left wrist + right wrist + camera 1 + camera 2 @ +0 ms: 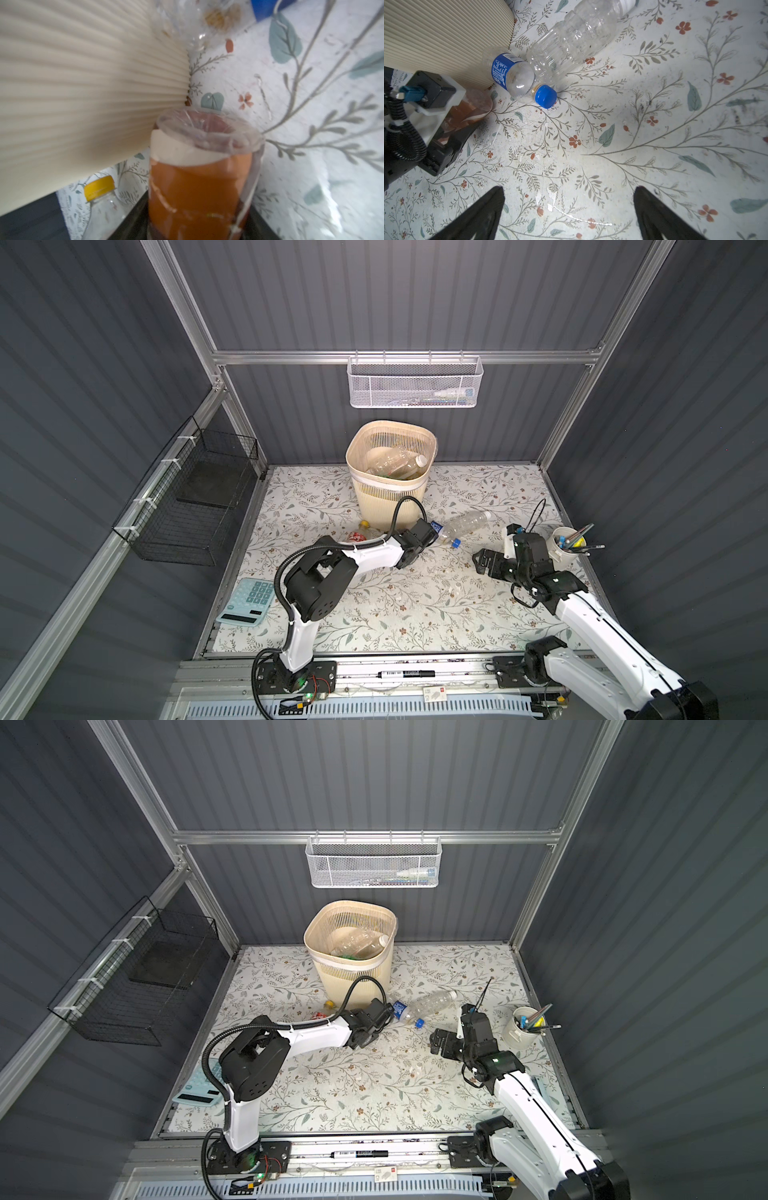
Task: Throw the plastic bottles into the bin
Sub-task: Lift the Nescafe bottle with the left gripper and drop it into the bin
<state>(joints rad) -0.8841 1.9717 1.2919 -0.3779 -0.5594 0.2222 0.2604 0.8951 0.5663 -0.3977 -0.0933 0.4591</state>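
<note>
Only in wrist views: orange bottle (197,187) tight between left jaws at bin's (374,506) five o'clock; right jaws wide, empty.

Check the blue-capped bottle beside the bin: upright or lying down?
Lying down: the blue-capped bottle rests on its side on the table beside the bin.

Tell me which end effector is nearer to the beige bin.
Left. The left end effector sits at the foot of the bin, an orange-labelled bottle between its jaws; the right end effector hangs open farther out over the table.
</note>
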